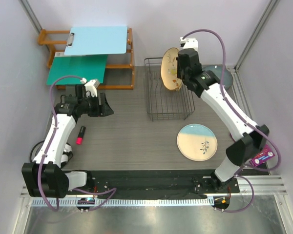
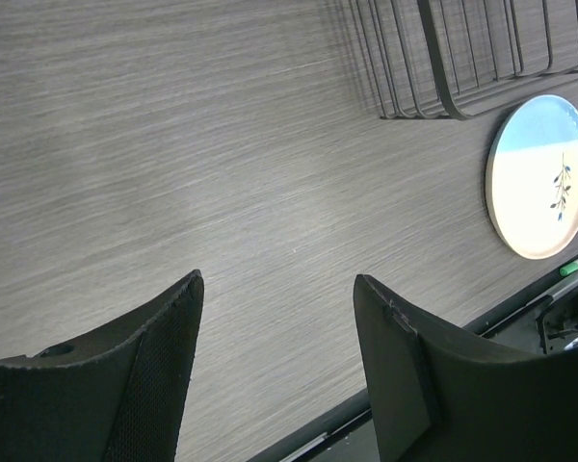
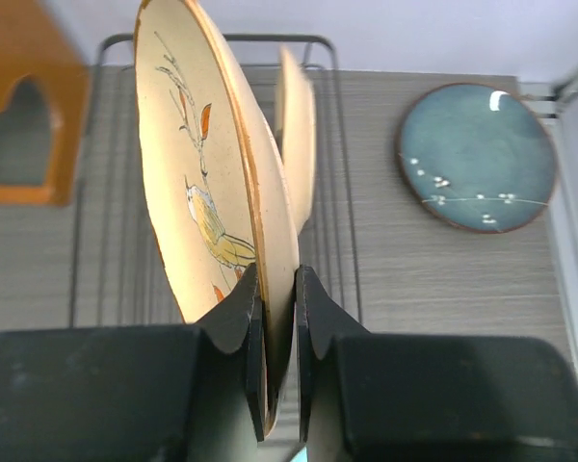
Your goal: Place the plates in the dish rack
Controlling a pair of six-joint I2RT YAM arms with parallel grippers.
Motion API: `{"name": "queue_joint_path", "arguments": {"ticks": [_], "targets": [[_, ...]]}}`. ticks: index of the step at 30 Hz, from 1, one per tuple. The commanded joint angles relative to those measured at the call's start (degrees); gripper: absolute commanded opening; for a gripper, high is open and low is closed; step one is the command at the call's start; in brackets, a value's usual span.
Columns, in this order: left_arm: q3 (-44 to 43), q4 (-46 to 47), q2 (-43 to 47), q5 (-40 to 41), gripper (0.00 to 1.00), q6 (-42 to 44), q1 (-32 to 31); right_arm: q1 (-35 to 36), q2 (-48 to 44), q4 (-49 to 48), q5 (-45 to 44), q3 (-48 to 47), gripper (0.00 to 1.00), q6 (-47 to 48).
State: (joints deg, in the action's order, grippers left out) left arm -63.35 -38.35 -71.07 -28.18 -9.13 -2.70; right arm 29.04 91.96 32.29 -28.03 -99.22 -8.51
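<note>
Plate (image 3: 212, 173), glossy tan, on edge, sits pinched in our right claw (image 3: 277, 289) at the wire rack (image 1: 168, 105); left claw (image 2: 279, 281) gapes.

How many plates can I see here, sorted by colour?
Tan-orange: 2, the held plate and a second plate behind it
Cream and light-blue plate: 1
Dark teal plate: 1
Total: 4
</note>
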Motion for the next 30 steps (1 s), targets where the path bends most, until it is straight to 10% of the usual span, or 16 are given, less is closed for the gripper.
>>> {"name": "queue_joint_path", "arguments": {"ticks": [1, 30], "targets": [[1.56, 5.04, 2.07, 0.15, 0.64, -3.09, 0.06, 1.02, 4.09, -13.48, -15.02, -9.76, 0.01, -0.1], [9.39, 11.01, 4.89, 0.15, 0.64, -6.17, 0.06, 2.6, 34.33, -27.2, -39.38, -28.31, 0.01, 31.09]]}}
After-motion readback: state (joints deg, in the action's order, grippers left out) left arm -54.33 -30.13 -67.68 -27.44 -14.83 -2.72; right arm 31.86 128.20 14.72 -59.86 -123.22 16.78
